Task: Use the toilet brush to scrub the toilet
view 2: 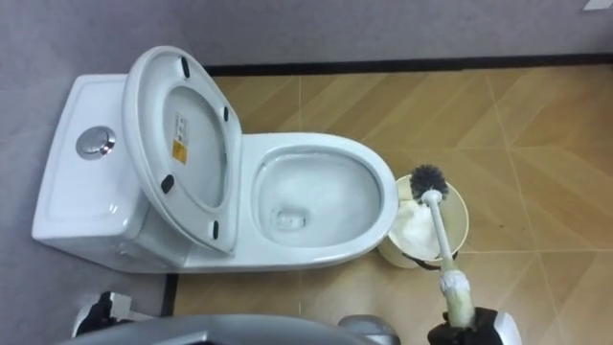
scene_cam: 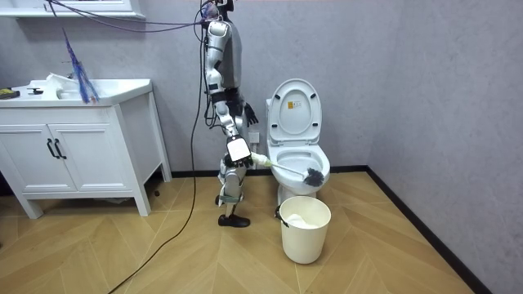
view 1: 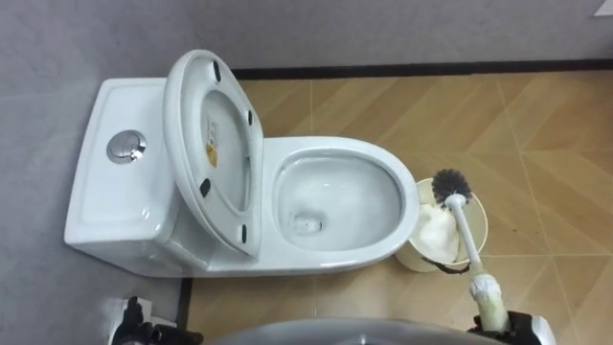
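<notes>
Toilet (view 1: pixel 287 257): white glazed ceramic, seen side-on from above. It stands on a floor (view 1: pixel 546 115) of tan wood planks laid in a chevron. Its boxy cistern (view 1: pixel 110 206) backs onto a grey wall (view 1: pixel 383 29) edged with a dark skirting strip (view 1: pixel 431 69), and there's a round chrome flush button (view 1: pixel 126 147) on top.
Seat and lid (view 1: pixel 215 144): both up, raised together against the cistern.
Bowl (view 1: pixel 393 182): oval and open, smooth inside, with a little clear water lying at the bottom.
Cabinet (scene_cam: pixel 78 155): white, panelled doors with dark handles, at the room view's left. Its surface (scene_cam: pixel 122 86) carries a few small things I cannot make out.
Robot: upright between cabinet and toilet, close at the toilet's side.
Bin (view 1: pixel 482 230): round, cream and open-topped, on the floor just beside the bowl's front. There's something white and crumpled (view 1: pixel 433 230) inside, paper or liner, I can't tell which.
Toilet brush (view 1: pixel 464 230): slim white stick, dark round bristle head (view 1: pixel 448 184), thicker pale grip. It's up in the air with its head over the bin's mouth, just beside the bowl's front rim and not in the bowl.
Right hand (view 1: pixel 517 328): dark, at the lower right edge, closed round the grip end of the toilet brush.
Left hand (view 1: pixel 134 321): at the lower left edge, by the cistern's foot. Whether it's open or closed I cannot tell.
</notes>
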Robot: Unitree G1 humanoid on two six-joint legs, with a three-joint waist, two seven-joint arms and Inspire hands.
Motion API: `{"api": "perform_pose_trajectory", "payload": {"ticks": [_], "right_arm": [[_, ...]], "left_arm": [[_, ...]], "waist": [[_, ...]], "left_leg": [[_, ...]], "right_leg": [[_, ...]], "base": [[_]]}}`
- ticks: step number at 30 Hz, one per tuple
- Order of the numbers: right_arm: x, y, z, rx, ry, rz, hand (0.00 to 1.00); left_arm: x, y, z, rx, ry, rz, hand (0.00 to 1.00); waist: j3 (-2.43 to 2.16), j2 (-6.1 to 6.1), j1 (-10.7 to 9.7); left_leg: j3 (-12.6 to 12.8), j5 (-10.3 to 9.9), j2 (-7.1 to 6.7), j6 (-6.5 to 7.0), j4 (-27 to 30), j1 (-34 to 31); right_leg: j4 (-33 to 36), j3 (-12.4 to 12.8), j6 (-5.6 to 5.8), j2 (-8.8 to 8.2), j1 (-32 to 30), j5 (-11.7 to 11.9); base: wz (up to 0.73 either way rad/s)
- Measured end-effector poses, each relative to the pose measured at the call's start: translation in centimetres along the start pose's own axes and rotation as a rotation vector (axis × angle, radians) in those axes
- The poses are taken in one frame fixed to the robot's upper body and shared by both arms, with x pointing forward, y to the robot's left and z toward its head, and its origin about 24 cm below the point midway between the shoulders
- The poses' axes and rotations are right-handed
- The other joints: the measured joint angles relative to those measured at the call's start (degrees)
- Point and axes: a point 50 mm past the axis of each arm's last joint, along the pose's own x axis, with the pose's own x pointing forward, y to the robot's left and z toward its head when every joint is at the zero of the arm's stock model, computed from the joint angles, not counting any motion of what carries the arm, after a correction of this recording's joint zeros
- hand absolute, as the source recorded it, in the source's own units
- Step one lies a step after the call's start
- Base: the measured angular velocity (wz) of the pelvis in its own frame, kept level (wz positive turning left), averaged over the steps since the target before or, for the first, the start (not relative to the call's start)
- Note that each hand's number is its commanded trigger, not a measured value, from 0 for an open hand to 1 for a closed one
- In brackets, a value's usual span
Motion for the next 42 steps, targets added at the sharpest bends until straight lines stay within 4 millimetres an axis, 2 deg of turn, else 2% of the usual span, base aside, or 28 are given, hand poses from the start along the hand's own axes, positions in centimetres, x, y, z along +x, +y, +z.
{"api": "perform_pose_trajectory", "payload": {"ticks": [11,19,28,42], "right_arm": [[0.3,0.1,0.8,0.051,0.005,-0.003,0.0],[0.5,0.2,1.7,0.065,-0.024,0.01,0.0],[0.4,0.4,1.4,0.111,-0.002,0.031,0.0],[0.1,1.6,0.5,0.162,0.072,0.136,0.0]], "left_arm": [[-0.2,-0.2,-0.6,0.003,0.011,-0.033,0.0],[-0.3,-0.1,-1.2,0.003,0.023,-0.034,0.0],[-0.4,-0.1,-1.4,0.028,0.024,-0.035,0.0],[-0.4,-0.1,-1.5,0.028,0.027,-0.034,0.0]], "waist": [[-0.01,-0.19,0.1],[-0.03,-1.09,0.1],[-0.03,-0.98,0.2],[0.11,-1.0,0.2]], "left_leg": [[0.0,0.0,0.14,0.0,0.0,0.0],[-0.1,0.0,0.15,0.0,0.0,0.0],[-0.4,0.0,0.28,0.0,0.0,0.2],[-0.5,0.0,0.2,-0.01,-0.1,0.7]], "right_leg": [[0.0,0.2,-0.08,0.2,-0.1,0.1],[-0.1,-0.1,-0.09,0.15,0.1,0.1],[-1.1,-1.2,-0.2,0.05,0.9,0.5],[-1.2,-1.2,-0.12,0.06,1.8,0.5]], "base": [[0.0],[0.0],[0.01],[0.01]]}}
